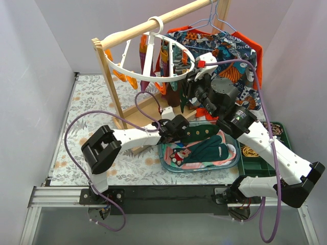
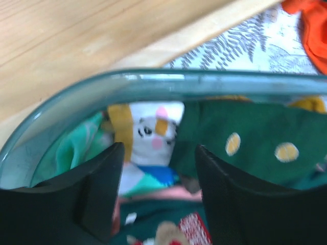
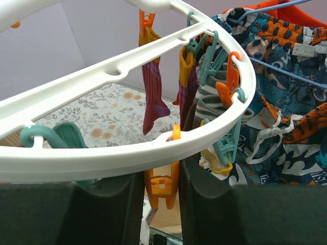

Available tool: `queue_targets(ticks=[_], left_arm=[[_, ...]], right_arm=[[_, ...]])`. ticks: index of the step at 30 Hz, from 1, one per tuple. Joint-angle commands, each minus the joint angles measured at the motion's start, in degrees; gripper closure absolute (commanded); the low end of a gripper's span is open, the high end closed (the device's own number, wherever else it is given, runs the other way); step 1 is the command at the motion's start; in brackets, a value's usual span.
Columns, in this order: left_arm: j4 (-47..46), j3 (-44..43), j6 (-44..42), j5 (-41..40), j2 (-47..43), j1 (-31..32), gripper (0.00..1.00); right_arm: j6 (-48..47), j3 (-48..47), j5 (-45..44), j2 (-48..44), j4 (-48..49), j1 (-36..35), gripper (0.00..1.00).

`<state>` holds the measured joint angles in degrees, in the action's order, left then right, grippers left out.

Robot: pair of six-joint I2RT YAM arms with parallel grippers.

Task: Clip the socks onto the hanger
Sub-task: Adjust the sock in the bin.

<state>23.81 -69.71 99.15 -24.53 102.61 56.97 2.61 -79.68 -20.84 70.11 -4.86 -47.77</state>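
Your left gripper stands spread, the dotted green sock just ahead of it; your right gripper pinches an orange clip hanging under the hanger.

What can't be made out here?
- Left wrist view: whether the left tool touches the dark green yellow-dotted sock; too blurred.
- Right wrist view: middle of the orange plastic clip peg, hidden behind the rim of the hanger.
- Top view: both tools' jaws, covered by their wrists.
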Motion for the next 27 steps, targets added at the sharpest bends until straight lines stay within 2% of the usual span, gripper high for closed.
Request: queue_targets(ticks=[1,6,10,11,13,14,15,19,27], left_arm=[[-0.25,-4.72,0.52,-4.03,2.15,-0.54,0.47],[-1.14,-6.84,-1.07,-2.98,5.23,-0.63,0.55],[-1.49,-7.1,-1.94,-2.1,7.16,-0.54,0.68],[-1.58,-7.19,-2.21,-2.1,7.25,-0.63,0.76],[-1.49,-7.19,-3.26,-2.44,6.99,-0.54,0.83],[-1.49,-7.02,-3.53,-2.62,6.73,-0.54,0.94],[-1.58,-6.93,-4.23,-2.88,6.38,-0.54,1.0],[-1.4,-7.54,-10.89,-5.77,2.96,-0.46,1.0],[-2.37,-9.39,-40.13,-10.01,-4.25,-0.19,1.0]], right_arm=[[0.11,1.02,0.54,-1.02,3.98,-0.31,0.99],[-0.06,1.37,0.63,-1.37,4.16,-0.31,0.99],[-0.15,1.54,0.63,-1.29,4.16,-0.31,0.99],[-0.15,1.63,0.63,-1.37,4.16,-0.31,0.99],[-0.15,1.81,0.71,-1.2,4.16,-0.31,0.99],[-0.15,1.9,0.71,-1.2,4.25,-0.31,0.99],[-0.15,1.9,0.8,-1.2,4.25,-0.31,0.99],[-0.24,1.81,0.89,-1.11,4.25,-0.31,0.99],[-0.15,1.72,0.8,-1.2,4.25,-0.31,0.99]])
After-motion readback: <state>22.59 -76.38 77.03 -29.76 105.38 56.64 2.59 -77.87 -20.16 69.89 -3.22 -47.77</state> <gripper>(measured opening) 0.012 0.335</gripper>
